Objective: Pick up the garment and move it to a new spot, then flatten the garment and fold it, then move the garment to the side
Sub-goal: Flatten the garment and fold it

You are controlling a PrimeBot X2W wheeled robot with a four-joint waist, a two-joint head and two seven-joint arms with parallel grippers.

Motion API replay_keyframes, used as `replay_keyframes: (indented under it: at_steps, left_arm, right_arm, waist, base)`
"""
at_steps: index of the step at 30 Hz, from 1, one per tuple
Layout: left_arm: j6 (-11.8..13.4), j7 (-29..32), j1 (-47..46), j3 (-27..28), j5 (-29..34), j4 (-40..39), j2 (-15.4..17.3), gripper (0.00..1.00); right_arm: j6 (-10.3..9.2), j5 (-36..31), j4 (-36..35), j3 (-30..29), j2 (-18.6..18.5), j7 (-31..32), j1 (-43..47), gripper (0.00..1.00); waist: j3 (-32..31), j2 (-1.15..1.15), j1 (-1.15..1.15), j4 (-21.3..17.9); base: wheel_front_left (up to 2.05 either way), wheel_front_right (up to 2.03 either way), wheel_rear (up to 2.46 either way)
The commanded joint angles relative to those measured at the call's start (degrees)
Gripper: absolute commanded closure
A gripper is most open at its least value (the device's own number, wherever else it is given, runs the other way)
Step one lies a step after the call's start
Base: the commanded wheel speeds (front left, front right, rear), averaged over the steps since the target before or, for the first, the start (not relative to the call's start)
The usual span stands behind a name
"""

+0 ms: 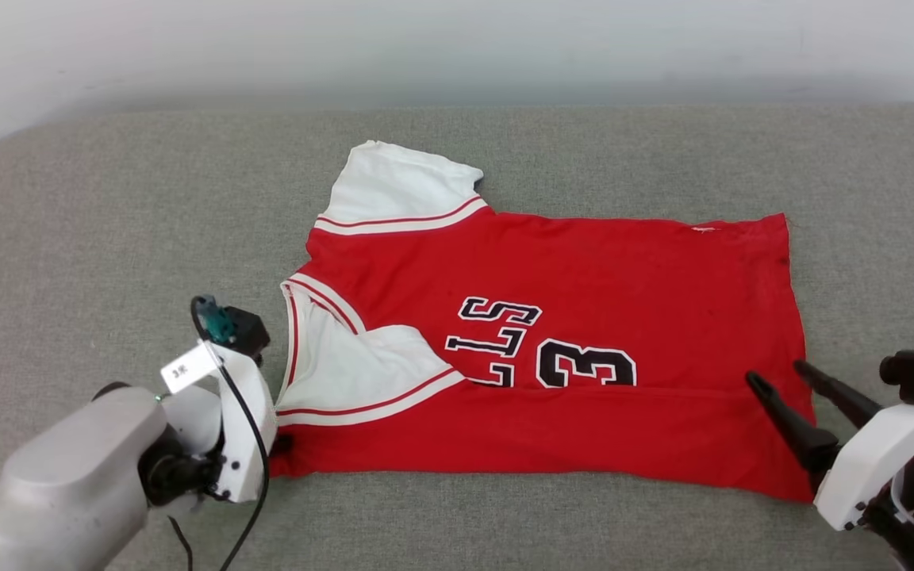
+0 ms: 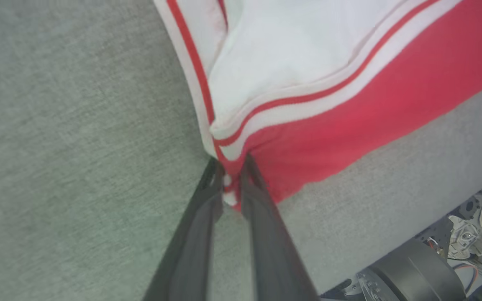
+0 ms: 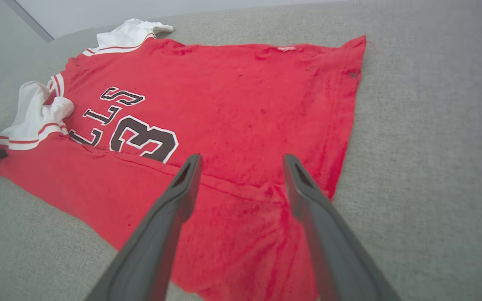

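Partly folded, the garment (image 1: 631, 277) hides half its lettering (image 1: 505, 342).

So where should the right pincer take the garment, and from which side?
Probably the near hem corner, from the robot's right: the garment lies flat with its hem on that side, so the corner offers a lip, and the open right pincer hovers above it.

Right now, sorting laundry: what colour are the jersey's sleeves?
White sleeves with red-striped edging; left wrist view.

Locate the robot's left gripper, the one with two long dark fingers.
In the left wrist view, the left gripper pinches the near left corner of the red jersey T-shirt, beside its white striped sleeve.
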Motion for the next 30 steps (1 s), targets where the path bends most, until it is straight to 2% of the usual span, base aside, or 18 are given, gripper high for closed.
replay_keyframes:
  at_steps: [1,5,9,14,17,20,23,30]
  left_arm:
    - [-0.02,-0.19,2.16,-1.03,0.09,-0.18,-0.71,1.0]
    - [-0.02,-3.58,0.86,-0.96,1.63,-2.14,1.01,1.0]
    - [-0.02,-7.09,0.0,-0.69,2.56,-4.75,2.58,1.0]
    - [-0.03,-10.17,-0.92,-0.19,3.61,-7.32,4.14,1.0]
    - [-0.02,-11.1,-1.19,-0.19,4.25,-8.67,4.43,1.0]
    - [0.35,-11.68,-1.47,0.11,4.48,-9.9,4.53,1.0]
    - [0.75,-11.97,-1.84,0.17,4.87,-10.97,4.48,1.0]
    - [1.07,-12.23,-2.41,0.07,5.96,-12.21,4.3,1.0]
  right_arm:
    - [-0.05,-0.49,-0.2,-0.28,-0.61,0.03,-0.78,0.0]
    - [-0.05,-1.8,-1.24,-1.52,-2.96,1.18,-1.44,0.0]
    - [-0.05,-3.32,-3.27,-2.99,-6.68,5.32,-1.96,0.0]
    - [-0.05,-2.0,-6.27,-4.08,-11.61,17.63,-0.84,0.0]
    - [-0.05,-1.3,-7.64,-5.23,-12.64,25.22,-0.62,0.0]
    - [-0.05,-0.81,-8.01,-6.15,-11.53,31.28,0.2,0.0]
    - [-0.05,-1.25,-7.46,-6.73,-9.57,34.69,0.7,0.0]
    - [-0.05,-3.47,-1.94,-5.11,-3.75,35.97,0.8,0.0]
  waist:
    - [-0.34,0.0,0.0,0.04]
    - [-1.58,0.0,0.0,0.15]
    - [-2.52,0.0,0.0,0.35]
    - [-2.89,0.0,0.0,0.75]
    - [-2.66,0.0,0.0,0.94]
    - [-2.22,0.0,0.0,1.16]
    - [-1.51,0.0,0.0,1.59]
    - [0.35,0.0,0.0,2.52]
  base:
    - [0.0,0.0,0.0]
    - [0.0,0.0,0.0]
    - [0.0,0.0,0.0]
    - [0.0,0.0,0.0]
    - [0.0,0.0,0.0]
    - [0.0,0.0,0.0]
    - [0.0,0.0,0.0]
    - [0.0,0.0,0.0]
